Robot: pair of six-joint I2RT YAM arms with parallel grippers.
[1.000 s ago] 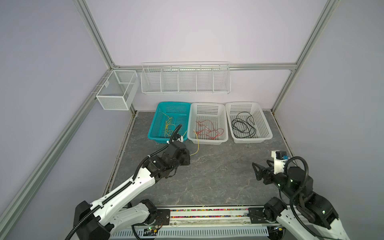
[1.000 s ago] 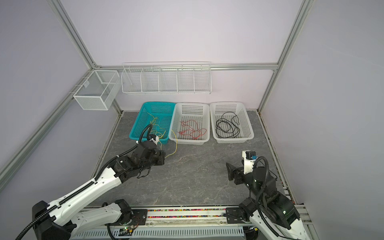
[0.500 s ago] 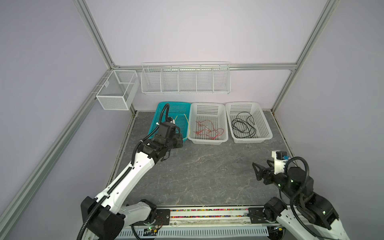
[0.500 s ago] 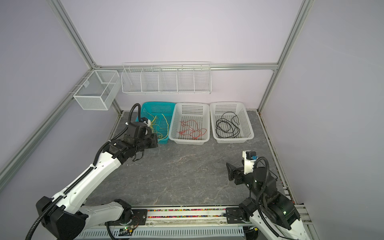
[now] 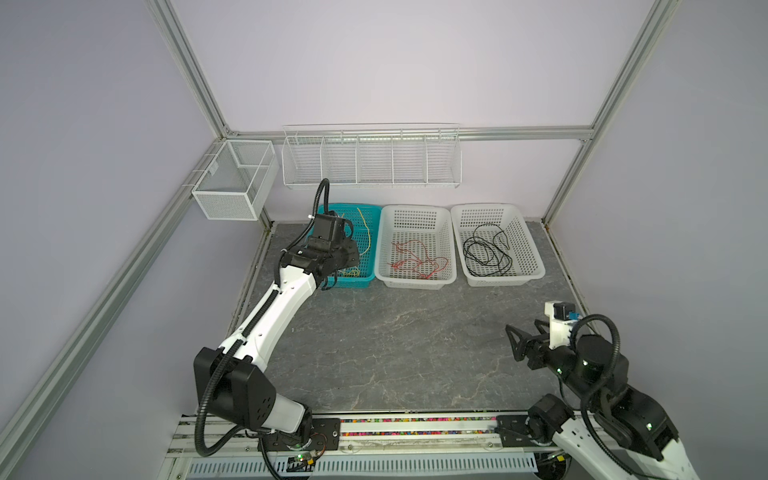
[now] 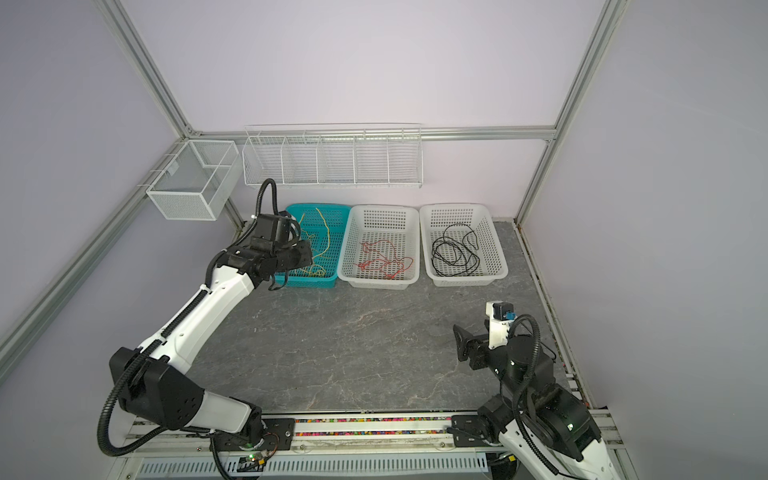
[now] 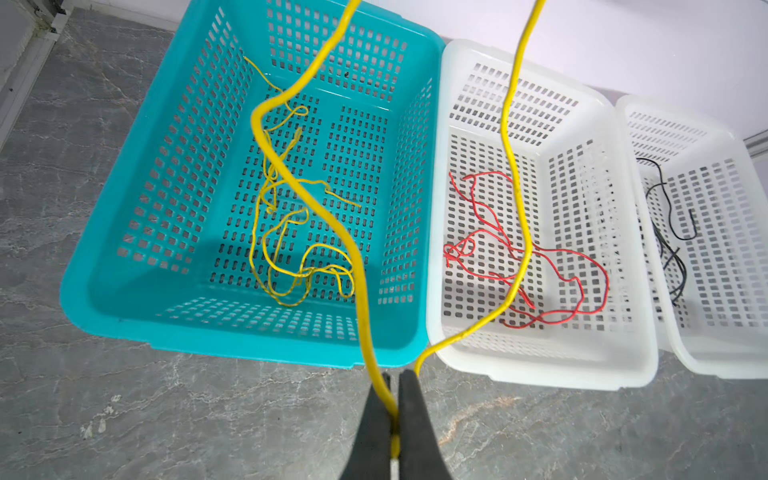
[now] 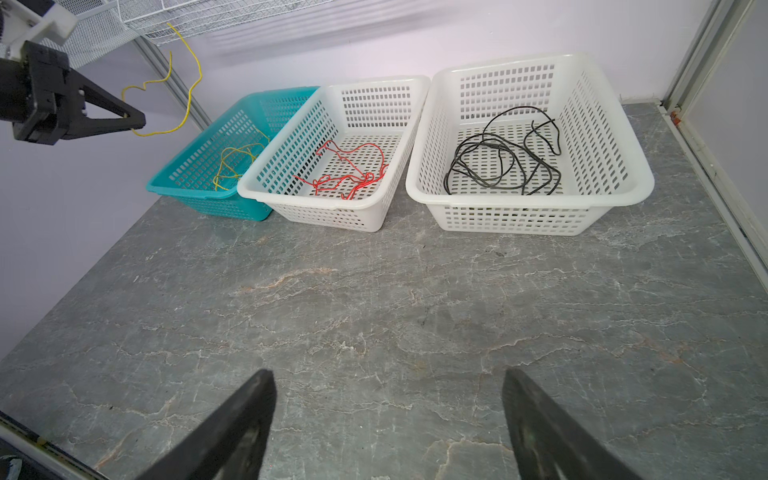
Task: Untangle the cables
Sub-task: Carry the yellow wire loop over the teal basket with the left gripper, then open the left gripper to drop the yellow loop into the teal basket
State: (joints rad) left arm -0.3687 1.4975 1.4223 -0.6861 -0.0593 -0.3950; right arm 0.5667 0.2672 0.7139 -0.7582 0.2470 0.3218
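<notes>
Top views first: three baskets sit in a row at the back of the grey tabletop [image 5: 395, 332], right beside one another. The teal basket [image 5: 357, 284] on the left has a yellow tangle [image 6: 316, 271] lying in it. The middle white basket [image 5: 415, 284] holds the red cable [image 5: 419, 262], and the right white basket [image 5: 498, 280] holds the black cable [image 5: 484, 253] in loose loops. So each colour is in its own basket. The left arm [image 5: 286, 299] reaches out over the teal basket and hides part of it. The right pincer [image 5: 513, 343] hangs over the near right part of the tabletop, well apart from the baskets, spread wide with nothing in it.

Left wrist view: the left pincer [image 7: 392, 388] is pressed together on a yellow cable [image 7: 362, 291], pinching it partway along. Two strands lead away from the tips and run out of frame, one crossing in front of the teal basket and the other in front of the middle white one. Can't tell whether this cable joins the tangle on the basket floor.

Right wrist view: the right pincer's fingers [image 8: 249, 415] stand far apart above bare tabletop. All three baskets show up with their cables inside. The left pincer is up in the air on the teal basket's side, and the yellow cable curls upward from its tip.
</notes>
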